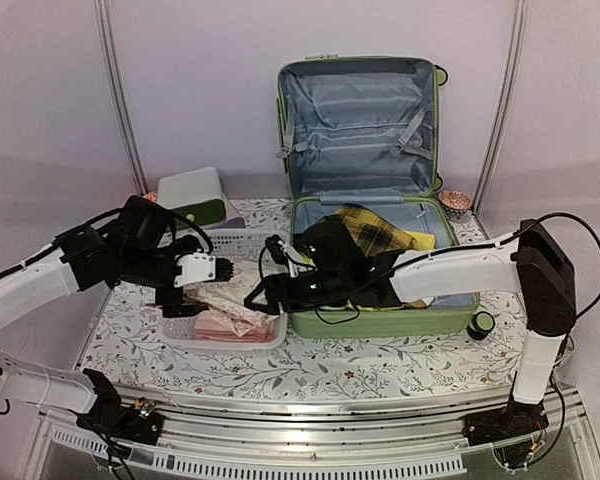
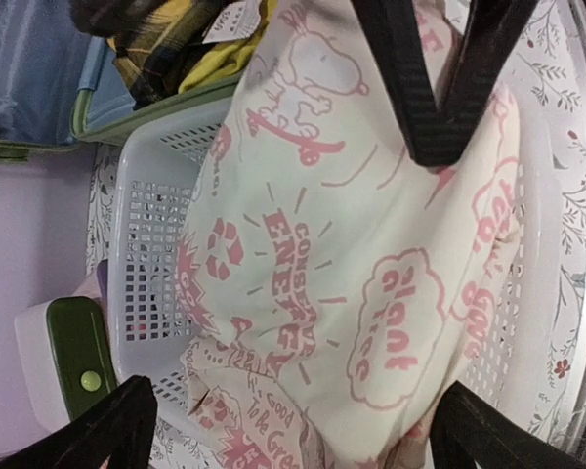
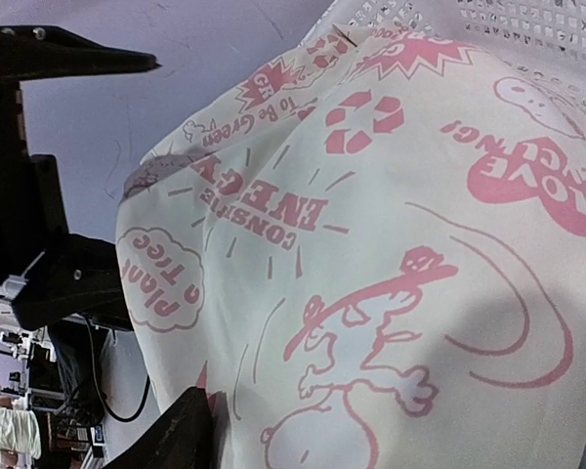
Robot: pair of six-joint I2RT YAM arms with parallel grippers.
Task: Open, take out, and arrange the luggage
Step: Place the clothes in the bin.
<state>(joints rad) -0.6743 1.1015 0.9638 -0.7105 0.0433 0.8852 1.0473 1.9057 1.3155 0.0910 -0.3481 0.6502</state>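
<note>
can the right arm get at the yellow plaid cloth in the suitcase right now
Probably yes. The yellow plaid cloth lies uncovered in the open luggage, right behind the right gripper. That gripper is over the white basket at the printed cloth, so it would have to pull back first.

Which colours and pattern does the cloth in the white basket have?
The cloth is cream with pink cartoon prints and slogans; the left wrist view shows it best.

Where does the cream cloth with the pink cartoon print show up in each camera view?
Top external: cream cloth lies in the white basket, left of the suitcase.
Left wrist: fills the centre, over the basket.
Right wrist: fills most of the frame.
Shared landmark: the basket's perforated wall.
</note>
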